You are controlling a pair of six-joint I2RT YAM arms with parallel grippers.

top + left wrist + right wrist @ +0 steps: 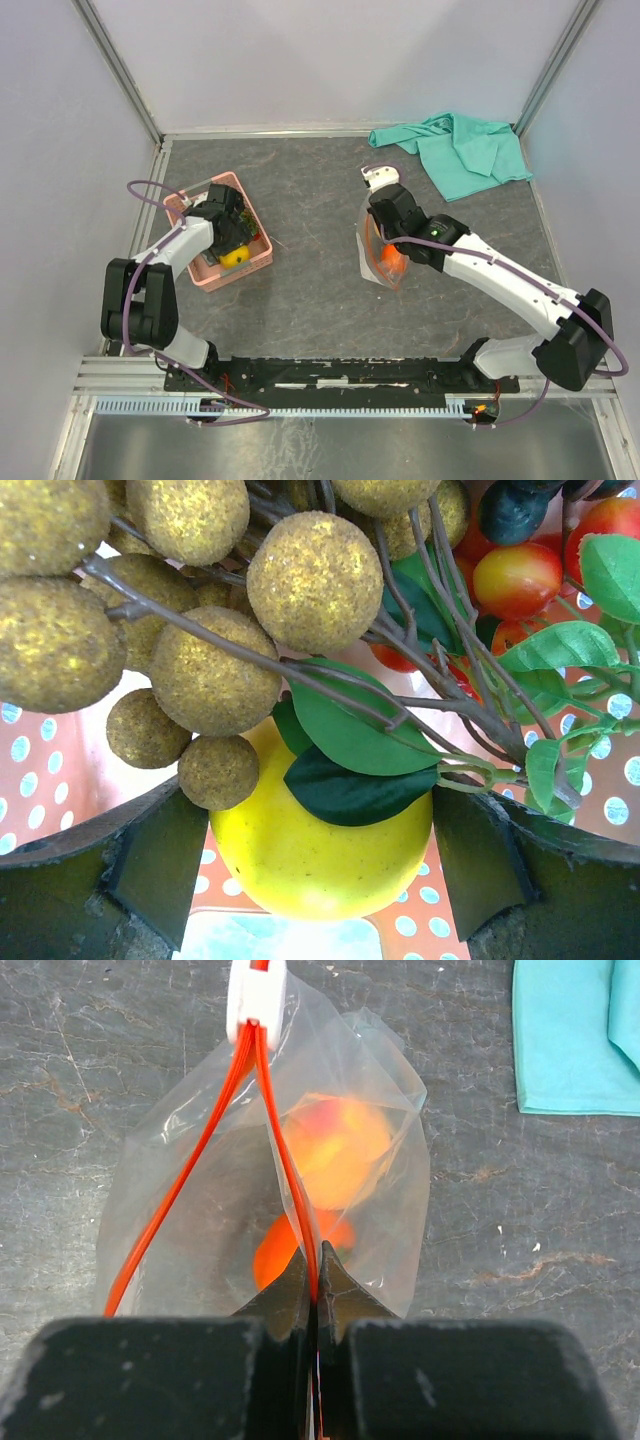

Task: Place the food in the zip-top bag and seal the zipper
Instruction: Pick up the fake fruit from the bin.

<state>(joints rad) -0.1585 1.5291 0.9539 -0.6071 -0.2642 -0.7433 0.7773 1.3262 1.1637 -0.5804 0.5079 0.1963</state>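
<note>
On the left, the left end effector (320,880) stands open inside the pink basket (212,282). Its fingers (150,865) are spread to either side of a yellow lemon (320,855); whether they touch it cannot be made out. Just beyond the lemon lies a bunch of brown berries (210,670) on dark stems with green leaves, and past those some red-yellow fruits (515,575) and a dark grape (510,510).

On the right, the right end effector (315,1280) is closed on the zipper (180,1190) at the near end of the clear bag (385,1090), which it holds up over the table (310,300). Inside the bag are an orange (268,1258) and, farther in, a yellow-orange fruit (335,1150). A white slider (256,1000) sits at the zipper's far end. A teal cloth (460,150) lies in the far right corner.
</note>
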